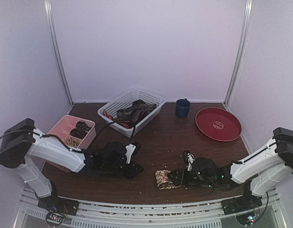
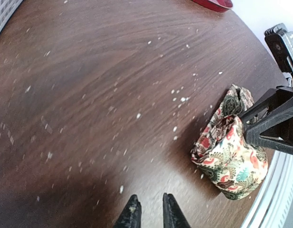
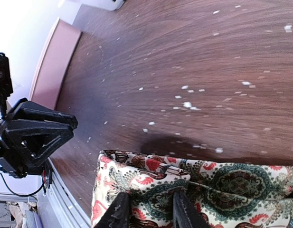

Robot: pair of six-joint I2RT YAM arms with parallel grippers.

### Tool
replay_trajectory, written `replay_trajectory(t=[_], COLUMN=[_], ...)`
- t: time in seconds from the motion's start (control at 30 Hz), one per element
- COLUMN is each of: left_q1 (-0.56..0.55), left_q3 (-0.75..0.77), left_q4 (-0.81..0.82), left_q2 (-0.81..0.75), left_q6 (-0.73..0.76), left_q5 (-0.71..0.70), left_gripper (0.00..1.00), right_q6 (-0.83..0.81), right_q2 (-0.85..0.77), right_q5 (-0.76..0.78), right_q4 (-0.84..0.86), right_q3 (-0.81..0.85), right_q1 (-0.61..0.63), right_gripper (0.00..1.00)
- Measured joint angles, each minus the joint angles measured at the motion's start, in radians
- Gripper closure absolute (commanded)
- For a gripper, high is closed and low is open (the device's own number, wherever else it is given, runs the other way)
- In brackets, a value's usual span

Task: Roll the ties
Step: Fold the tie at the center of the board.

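Note:
A cream-tan floral-patterned tie (image 1: 162, 179), bunched into a loose roll, lies near the table's front edge; it also shows in the left wrist view (image 2: 229, 152). My right gripper (image 1: 172, 179) is shut on this tie, with fabric (image 3: 193, 185) pinched between its fingers (image 3: 120, 211). My left gripper (image 1: 138, 170) rests low over bare wood to the tie's left, slightly open and empty (image 2: 150, 209). More dark ties (image 1: 133, 111) lie heaped in the white basket.
The white lattice basket (image 1: 153, 98) stands at the back centre. A pink tray (image 1: 61, 124) holding rolled items is at the left. A blue mug (image 1: 182, 108) and a red plate (image 1: 218, 124) are at the back right. White glints of light dot the wood.

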Motion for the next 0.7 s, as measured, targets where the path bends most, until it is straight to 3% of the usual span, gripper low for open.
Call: replay_trajectory(t=[0.27, 0.7], left_q1=[-0.008, -0.069], left_q3=[-0.162, -0.044], left_q4=[0.081, 0.223], left_q2=[-0.078, 0.158], left_q6=[-0.081, -0.097], left_q5=[0.013, 0.090], left_gripper=[0.87, 0.91], right_q6=[-0.004, -0.021], right_q2=[0.069, 0.009], right_q5=[-0.017, -0.011], right_q4=[0.019, -0.013], right_q3=[0.073, 0.030], right_q1=[0.016, 0.017], right_gripper=[0.69, 0.69])
